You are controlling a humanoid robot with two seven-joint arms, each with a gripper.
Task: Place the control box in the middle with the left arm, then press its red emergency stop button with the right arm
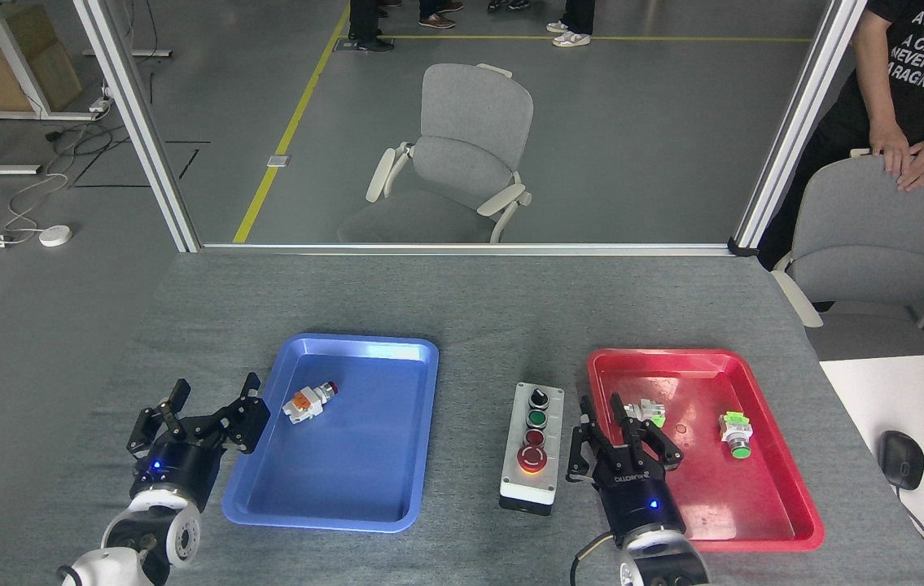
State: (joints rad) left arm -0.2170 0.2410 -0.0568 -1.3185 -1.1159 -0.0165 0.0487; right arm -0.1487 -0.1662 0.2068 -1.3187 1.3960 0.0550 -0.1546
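The control box [532,446] was seen lying on the bare grey bench [470,309] between the blue tray [417,456] and the red tray [787,488]. The right end effector [598,409] was held spread just beside it, gripping nothing. The left end effector [214,391] was spread wide near the blue tray, empty.

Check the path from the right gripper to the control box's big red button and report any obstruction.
Nothing visible stands in the way. The right gripper hovers open just right of the control box, over the red tray's left rim. The big red button lies uncovered.
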